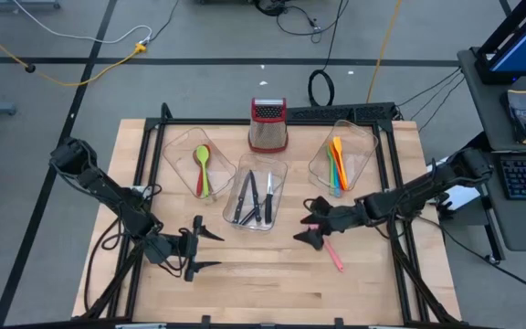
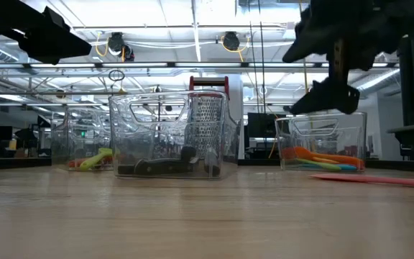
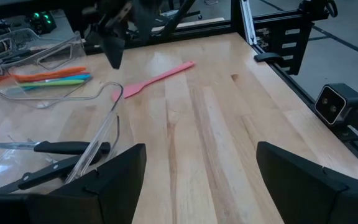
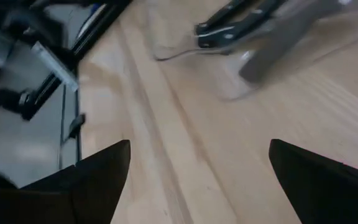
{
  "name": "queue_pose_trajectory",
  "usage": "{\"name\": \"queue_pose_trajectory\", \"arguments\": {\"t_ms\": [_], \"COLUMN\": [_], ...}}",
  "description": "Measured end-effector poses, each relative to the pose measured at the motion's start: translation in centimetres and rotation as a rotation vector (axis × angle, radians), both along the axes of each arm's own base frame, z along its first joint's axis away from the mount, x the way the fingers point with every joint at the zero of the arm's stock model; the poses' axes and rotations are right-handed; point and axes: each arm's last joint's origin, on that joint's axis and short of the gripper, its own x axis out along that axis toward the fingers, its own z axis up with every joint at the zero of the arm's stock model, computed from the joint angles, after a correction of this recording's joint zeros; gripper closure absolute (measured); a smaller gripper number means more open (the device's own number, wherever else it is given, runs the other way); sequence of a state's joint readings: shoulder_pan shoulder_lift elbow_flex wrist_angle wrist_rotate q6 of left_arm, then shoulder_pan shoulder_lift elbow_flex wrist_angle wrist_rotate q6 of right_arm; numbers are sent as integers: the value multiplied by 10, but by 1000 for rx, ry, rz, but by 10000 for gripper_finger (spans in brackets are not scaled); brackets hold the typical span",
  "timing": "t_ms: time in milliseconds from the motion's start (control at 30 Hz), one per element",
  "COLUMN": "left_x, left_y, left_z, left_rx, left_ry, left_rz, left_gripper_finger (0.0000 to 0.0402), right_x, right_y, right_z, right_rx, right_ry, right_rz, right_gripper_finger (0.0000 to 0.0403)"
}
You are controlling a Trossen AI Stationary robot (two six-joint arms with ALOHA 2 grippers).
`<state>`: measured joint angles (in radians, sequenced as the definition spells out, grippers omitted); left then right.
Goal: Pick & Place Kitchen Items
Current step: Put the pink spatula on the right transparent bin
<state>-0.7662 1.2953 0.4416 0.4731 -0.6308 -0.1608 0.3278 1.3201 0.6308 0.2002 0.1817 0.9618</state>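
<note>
1. Closest to the right gripper (image 1: 307, 233), just beside its tips on the table's front side, lies the pink spatula (image 1: 332, 254): flat, slender, a matte pink blade on a thin handle, loose on the pale wood table (image 1: 272, 283). The fingers stand wide apart with nothing between them. This looks like the one utensil left to sort.
2. Next out from it, toward the table's middle, the middle tub (image 1: 259, 194) holds the knives (image 1: 254, 199), black handles and narrow steel blades lying roughly side by side. The walls are thin, clear, glossy plastic with rounded corners.
3. Behind the right gripper, the right tub (image 1: 365, 139) carries a fanned bundle of orange, yellow, green and blue utensils (image 1: 337, 164).
4. Farther across, the left gripper (image 1: 197, 247) hangs near the front edge, fingers spread, holding nothing.
5. Beyond, the left tub (image 1: 176, 146) has a red and a green spoon (image 1: 203, 170).
6. Farthest back stands the grater (image 1: 268, 125), perforated steel with a red top.
</note>
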Motion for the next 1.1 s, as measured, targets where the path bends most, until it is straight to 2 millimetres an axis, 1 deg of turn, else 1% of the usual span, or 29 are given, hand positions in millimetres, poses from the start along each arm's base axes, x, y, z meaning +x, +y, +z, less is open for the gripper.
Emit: {"name": "queue_pose_trajectory", "arguments": {"t_ms": [67,133,233,333,400,467,533,700,800,933,1100], "left_x": [0,0,0,0,-1,-4,-7,-25,-35,-43,-45], "left_y": [0,0,0,0,1,4,7,22,31,39,40], "left_z": [-1,-1,-1,-1,-2,-7,-11,-12,-9,-6,-5], "left_rx": [13,38,69,81,77,77,60,-9,-38,-59,-54], "left_ry": [5,3,-1,-3,-7,-6,-27,-115,-149,-179,-176], "left_rz": [-2,-10,-20,-25,-25,-25,-26,-88,-104,-104,-107], "left_gripper_finger": [94,94,94,94,94,94,94,94,94,94,94], "right_x": [2,3,2,-4,-6,-6,-5,5,11,20,24], "right_y": [4,8,13,18,19,21,24,25,22,19,17], "right_z": [6,11,24,39,43,42,35,14,11,7,5], "right_rx": [-29,-53,-119,-201,-209,-204,-195,-161,-178,-159,-131], "right_ry": [-1,43,151,266,330,388,454,651,736,737,739], "right_rz": [28,29,-1,-60,-90,-113,-113,-121,-159,-170,-136], "right_gripper_finger": [26,26,27,27,27,27,27,27,27,27,27]}}
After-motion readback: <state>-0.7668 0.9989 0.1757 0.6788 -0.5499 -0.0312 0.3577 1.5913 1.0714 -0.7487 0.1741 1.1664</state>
